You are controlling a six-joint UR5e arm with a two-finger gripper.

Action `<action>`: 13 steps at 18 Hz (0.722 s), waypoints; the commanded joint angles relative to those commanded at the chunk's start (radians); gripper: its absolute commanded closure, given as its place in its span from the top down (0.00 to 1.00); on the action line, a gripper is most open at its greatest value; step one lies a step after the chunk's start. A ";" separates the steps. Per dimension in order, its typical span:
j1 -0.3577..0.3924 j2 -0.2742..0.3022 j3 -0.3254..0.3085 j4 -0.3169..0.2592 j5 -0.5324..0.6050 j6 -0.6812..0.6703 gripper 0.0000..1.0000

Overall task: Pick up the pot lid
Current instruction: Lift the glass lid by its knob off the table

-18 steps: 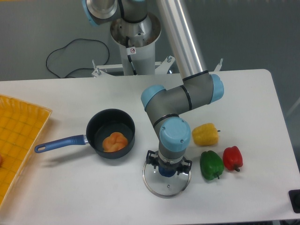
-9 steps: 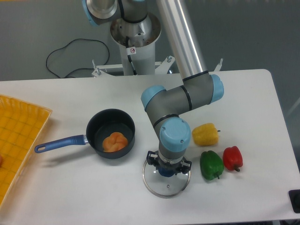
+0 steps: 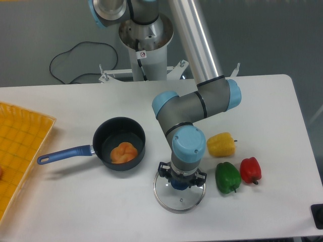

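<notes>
Clear glass with a metal rim, the pot lid point(image 3: 177, 202) lies flat on the table point(image 3: 81, 201) directly below your gripper point(image 3: 181, 176), its blue knob point(image 3: 180, 185) between the two fingertips. The fingers straddle the knob closely, but you cannot tell from this view whether the pads press on it or leave a sliver of room — so treat the grip as unproven. The step in hand looks like securing the knob. Keep the gripper centred over it, let both pads meet it evenly, and close firmly enough that the smooth, rounded shape is unlikely to slip out. Then lift straight up and slowly — an off-centre hold could let the glass tip and swing. Mind the green pepper point(image 3: 228, 177), just beside the lid on one side of the gripper; rise well above it, and above the black pan point(image 3: 102, 134) on the other side, before moving sideways
</notes>
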 joint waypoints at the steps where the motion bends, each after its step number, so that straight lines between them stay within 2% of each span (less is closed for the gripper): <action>1: 0.000 0.008 0.000 -0.002 0.000 0.000 0.40; 7: 0.000 0.069 -0.003 -0.020 0.000 0.000 0.40; 10: 0.006 0.101 -0.006 -0.078 0.003 0.008 0.39; 13: 0.017 0.133 -0.006 -0.106 0.003 0.049 0.39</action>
